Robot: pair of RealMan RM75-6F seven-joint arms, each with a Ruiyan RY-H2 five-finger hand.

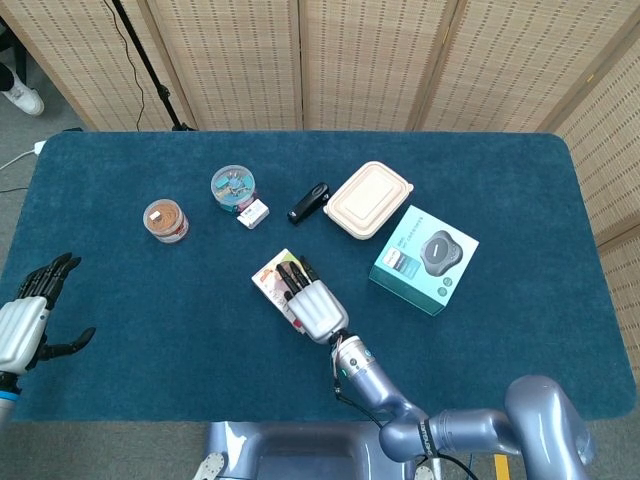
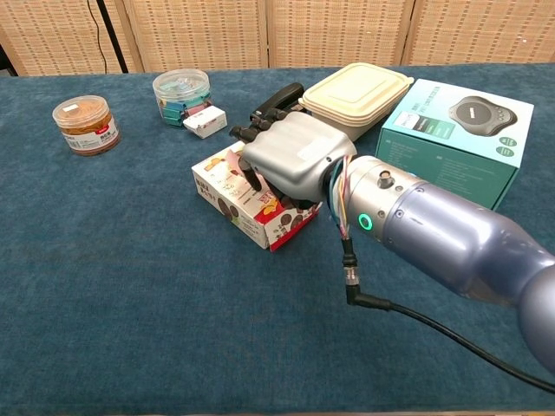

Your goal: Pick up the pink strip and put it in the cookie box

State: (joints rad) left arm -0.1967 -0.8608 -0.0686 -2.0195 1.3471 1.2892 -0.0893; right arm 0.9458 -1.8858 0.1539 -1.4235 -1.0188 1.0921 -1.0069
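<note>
Head view is showing the blue table filling most of the frame, with the right hand lying palm-down near the lower centre, its dark fingers reaching over the cookie box. In the chest view that same right hand is covering the top of the cookie box at the middle of the frame; whether the fingers are clamping anything underneath, I cannot tell. The pink strip is not showing plainly in either view, so its place cannot be told.

The teal carton is sitting at the right of centre, and the beige lidded container is lying just beside it, toward the upper centre. The left hand is hanging at the far lower left edge, fingers spread apart and holding nothing.

At the upper left, the round tub of clips is standing with a small white box touching its lower right side. The brown-filled jar is standing well apart to the left. A black stapler is lying between the tub and the beige container.
</note>
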